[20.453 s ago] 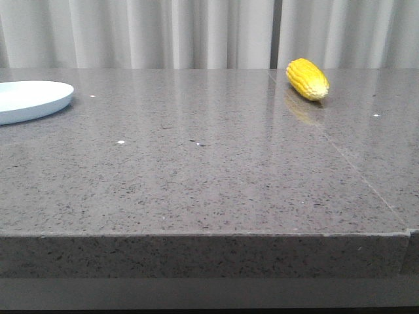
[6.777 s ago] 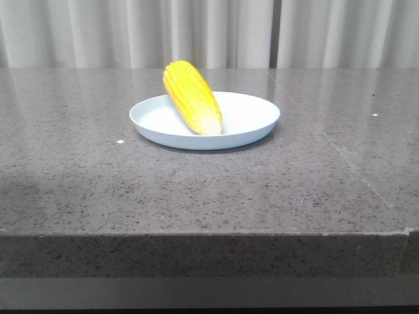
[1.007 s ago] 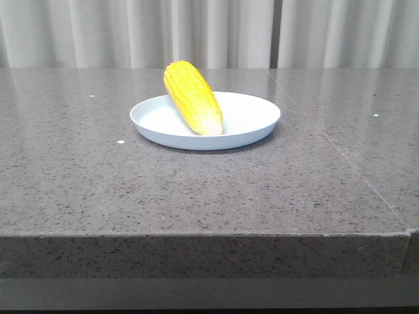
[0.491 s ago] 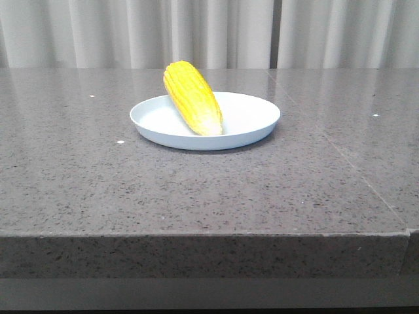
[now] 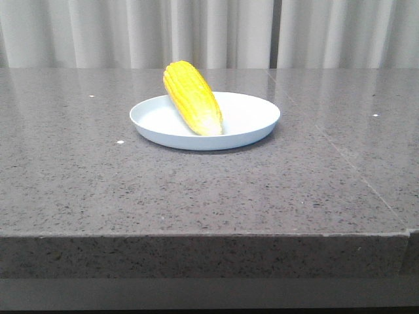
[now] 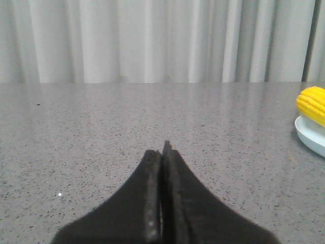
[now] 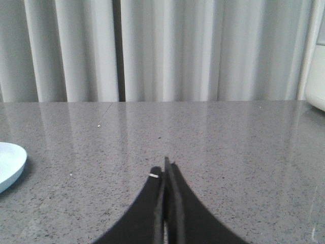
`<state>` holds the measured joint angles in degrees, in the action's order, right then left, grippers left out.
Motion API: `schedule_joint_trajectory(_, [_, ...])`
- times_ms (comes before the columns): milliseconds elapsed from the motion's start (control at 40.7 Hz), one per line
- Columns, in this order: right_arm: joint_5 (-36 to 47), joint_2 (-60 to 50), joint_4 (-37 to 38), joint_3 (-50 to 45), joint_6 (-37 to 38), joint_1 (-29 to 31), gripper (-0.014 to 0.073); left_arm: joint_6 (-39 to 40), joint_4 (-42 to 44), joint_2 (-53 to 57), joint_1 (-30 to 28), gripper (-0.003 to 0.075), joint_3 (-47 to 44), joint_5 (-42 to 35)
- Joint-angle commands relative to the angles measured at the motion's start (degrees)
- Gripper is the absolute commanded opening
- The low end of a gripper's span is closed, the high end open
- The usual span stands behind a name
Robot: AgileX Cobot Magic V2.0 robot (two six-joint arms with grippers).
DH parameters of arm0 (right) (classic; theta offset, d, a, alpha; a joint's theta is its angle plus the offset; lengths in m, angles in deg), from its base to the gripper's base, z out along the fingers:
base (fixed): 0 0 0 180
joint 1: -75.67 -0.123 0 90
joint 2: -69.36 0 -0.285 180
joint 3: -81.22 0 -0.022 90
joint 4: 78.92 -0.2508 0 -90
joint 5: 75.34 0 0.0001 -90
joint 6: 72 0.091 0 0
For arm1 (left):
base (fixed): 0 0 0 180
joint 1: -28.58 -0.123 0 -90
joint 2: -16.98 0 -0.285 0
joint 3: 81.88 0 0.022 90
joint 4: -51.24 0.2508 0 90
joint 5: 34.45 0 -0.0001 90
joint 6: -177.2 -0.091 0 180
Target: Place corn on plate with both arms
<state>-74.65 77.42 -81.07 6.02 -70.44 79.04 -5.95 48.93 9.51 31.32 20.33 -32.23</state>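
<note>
The yellow corn (image 5: 192,97) lies on the pale blue-white plate (image 5: 255,124) near the middle of the grey table, its pale tip toward me and its thick end leaning over the plate's far left rim. No arm shows in the front view. In the left wrist view my left gripper (image 6: 163,150) is shut and empty over bare table, with the corn (image 6: 313,103) and the plate's rim (image 6: 309,135) far off at the frame's edge. In the right wrist view my right gripper (image 7: 165,168) is shut and empty, the plate's rim (image 7: 11,162) far to one side.
The grey speckled stone table (image 5: 196,190) has its front edge close to the camera. A seam (image 5: 353,167) runs across its right part. Pale curtains (image 5: 196,33) hang behind the table. A white object (image 7: 317,76) stands at the edge of the right wrist view.
Long ago the plate was at the far left and the corn at the back right. For the last several seconds the corn lies on the plate mid-table and neither moves.
</note>
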Motion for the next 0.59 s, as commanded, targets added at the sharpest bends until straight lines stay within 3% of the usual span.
schedule_joint_trajectory(0, [9.04,-1.87,-0.21,-1.52,-0.13,1.05,-0.0067,0.51,-0.35,0.95,0.43,-0.0020,-1.21,-5.01])
schedule_joint_trajectory(565, [7.46,-1.86,-0.48,-2.30,1.05,-1.06,-0.0067,0.51,-0.35,0.95,0.43,-0.0020,-1.21,-5.01])
